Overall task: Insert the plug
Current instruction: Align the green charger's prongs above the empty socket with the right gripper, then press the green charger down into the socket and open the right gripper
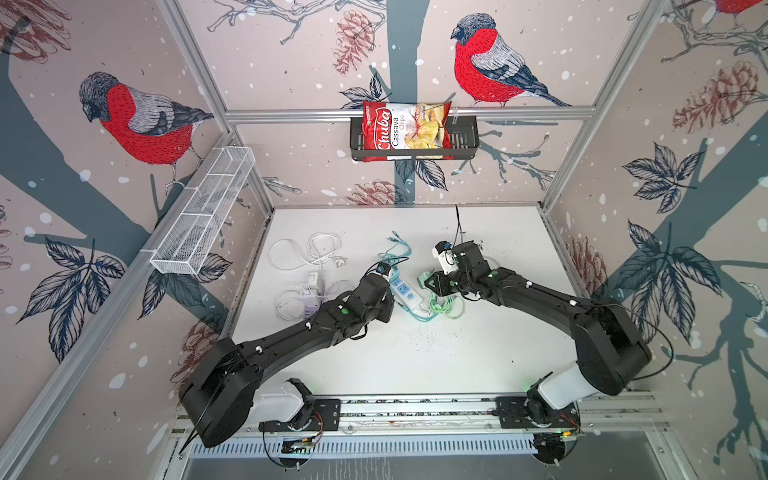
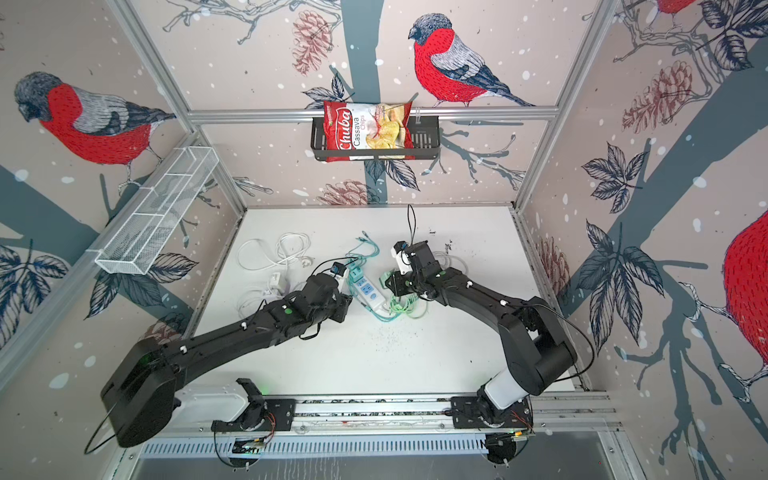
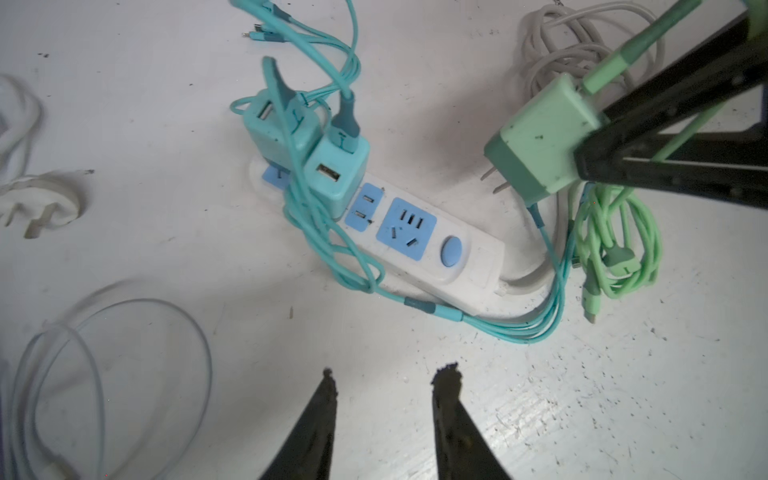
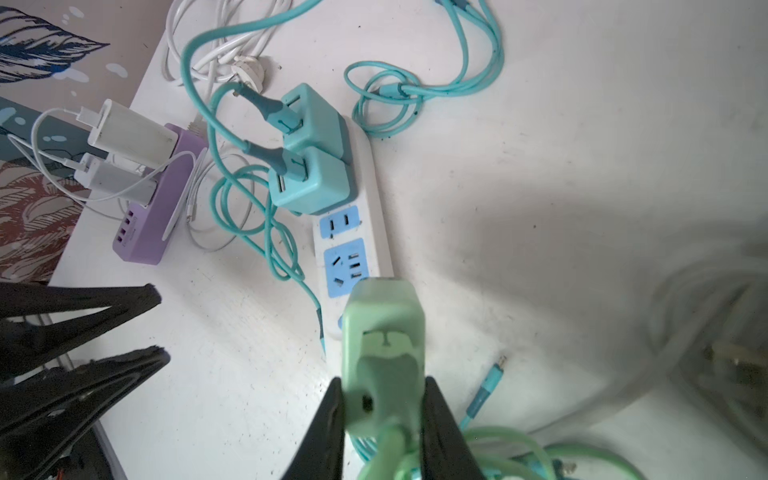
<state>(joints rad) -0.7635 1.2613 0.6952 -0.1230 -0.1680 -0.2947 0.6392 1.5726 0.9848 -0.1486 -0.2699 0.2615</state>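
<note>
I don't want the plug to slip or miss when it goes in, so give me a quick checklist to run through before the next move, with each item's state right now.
1. Grip on the green charger: ok. The right gripper is shut on its cable end.
2. Prongs bare and unbent: ok.
3. Free two-slot socket on the power strip: ok. It is uncovered, next to the teal chargers.
4. Prongs lined up over that socket: not ok. The charger hangs tilted beside the strip's switch end.
5. Strip steadied: not ok. The left gripper is open, empty and off the strip.
6. Green cable free of snags: cannot tell.
</note>
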